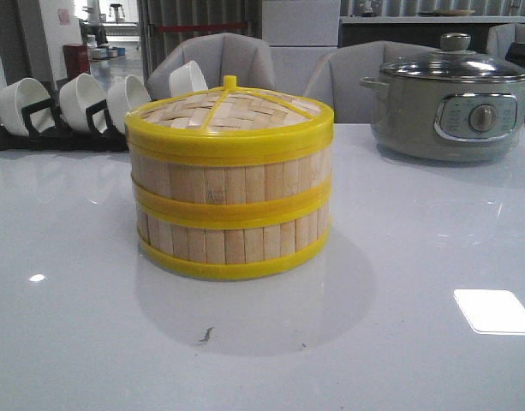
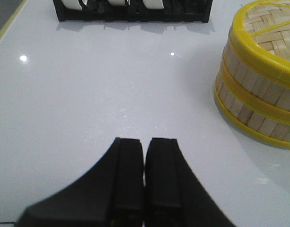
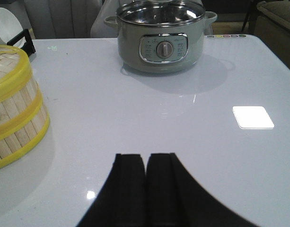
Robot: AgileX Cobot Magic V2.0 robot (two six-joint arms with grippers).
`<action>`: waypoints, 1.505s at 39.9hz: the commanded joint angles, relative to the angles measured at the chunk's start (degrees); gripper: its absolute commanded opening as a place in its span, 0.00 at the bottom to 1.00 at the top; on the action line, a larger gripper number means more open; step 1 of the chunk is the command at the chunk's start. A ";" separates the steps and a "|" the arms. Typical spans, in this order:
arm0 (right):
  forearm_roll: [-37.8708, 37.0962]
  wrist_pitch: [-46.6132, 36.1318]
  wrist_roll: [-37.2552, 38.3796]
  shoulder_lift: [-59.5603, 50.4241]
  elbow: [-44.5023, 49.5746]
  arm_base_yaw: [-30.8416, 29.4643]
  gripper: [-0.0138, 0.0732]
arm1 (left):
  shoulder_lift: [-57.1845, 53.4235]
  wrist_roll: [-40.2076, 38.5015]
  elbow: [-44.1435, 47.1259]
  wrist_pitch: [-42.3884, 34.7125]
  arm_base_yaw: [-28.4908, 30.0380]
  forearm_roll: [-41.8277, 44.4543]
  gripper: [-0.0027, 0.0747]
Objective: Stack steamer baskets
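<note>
Quick headcount of what's on the counter [image 1: 416,342]

Two steamer baskets [image 1: 230,184] stacked as one pile with one woven lid [image 1: 230,110] on top, four white bowls [image 1: 80,101] in one black rack [image 1: 39,137], one grey electric pot [image 1: 450,107] with one glass lid [image 1: 455,64].

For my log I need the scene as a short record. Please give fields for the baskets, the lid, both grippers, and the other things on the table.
steamer baskets: two, stacked one on the other, mid-table
lid: woven bamboo lid closes the top basket
left gripper: jaws shut, empty, above bare table, apart from the stack
right gripper: jaws shut, empty, apart from the stack
electric pot: grey, glass lid on, behind and right of the stack
white bowls: on edge in a black rack, behind and left
table: white, glossy
</note>
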 commanded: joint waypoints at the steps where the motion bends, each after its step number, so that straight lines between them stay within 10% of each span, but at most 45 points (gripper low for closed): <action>1: -0.30 -5.31 -0.39 0.61 -1.66 -0.33 0.21 | -2.47 -0.53 -1.61 -6.67 -0.47 2.36 0.14; 22: -0.30 -5.31 -0.39 0.61 -1.66 -0.33 0.21 | -24.98 -0.53 25.86 -35.42 -0.35 -7.93 0.14; 60: -0.30 -5.31 -0.39 0.61 -1.66 -0.33 0.21 | -30.45 -0.05 27.96 -32.63 1.66 -0.97 0.14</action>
